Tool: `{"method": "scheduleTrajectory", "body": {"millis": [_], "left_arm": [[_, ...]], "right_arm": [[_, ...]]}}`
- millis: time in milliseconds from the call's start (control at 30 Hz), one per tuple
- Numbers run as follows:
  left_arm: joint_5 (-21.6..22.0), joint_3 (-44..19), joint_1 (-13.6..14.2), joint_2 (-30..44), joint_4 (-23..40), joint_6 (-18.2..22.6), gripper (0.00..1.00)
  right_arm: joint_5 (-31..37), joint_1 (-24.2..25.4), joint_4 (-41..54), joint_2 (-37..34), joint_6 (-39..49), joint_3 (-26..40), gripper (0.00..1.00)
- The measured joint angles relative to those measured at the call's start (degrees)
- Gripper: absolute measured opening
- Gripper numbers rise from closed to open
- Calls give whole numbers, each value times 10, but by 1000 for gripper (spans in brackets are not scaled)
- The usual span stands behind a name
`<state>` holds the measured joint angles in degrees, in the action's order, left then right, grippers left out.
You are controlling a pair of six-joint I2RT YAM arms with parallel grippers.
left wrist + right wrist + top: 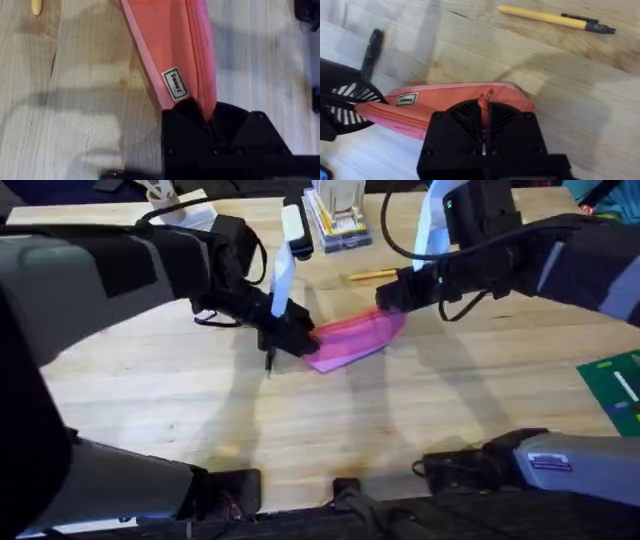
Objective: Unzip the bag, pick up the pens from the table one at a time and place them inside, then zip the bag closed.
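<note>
Pink bag, small white label, left jaws clamped on its end, right jaws on its reddish pull tab.

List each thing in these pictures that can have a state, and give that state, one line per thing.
bag: held up above the table at both ends
left claw: shut on the bag's end
right claw: shut on the reddish zipper pull
yellow pen: lying loose on the table
black pen: lying loose on the table

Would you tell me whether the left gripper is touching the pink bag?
Touching: in the left wrist view the left gripper is clamped on the end of the bag.
</note>
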<state>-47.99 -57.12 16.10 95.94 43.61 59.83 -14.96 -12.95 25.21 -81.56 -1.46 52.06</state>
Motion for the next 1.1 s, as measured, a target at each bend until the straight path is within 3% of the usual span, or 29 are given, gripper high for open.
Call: {"method": "scheduleTrajectory", "body": {"millis": [500, 1100], "left_arm": [[0, 0, 0, 0, -6, 0, 43], [3, 0, -3, 0, -5, 0, 43]], "right_arm": [[-31, -20, 19, 49, -35, 41, 31], [-9, -186, -35, 31, -89, 41, 33]]}}
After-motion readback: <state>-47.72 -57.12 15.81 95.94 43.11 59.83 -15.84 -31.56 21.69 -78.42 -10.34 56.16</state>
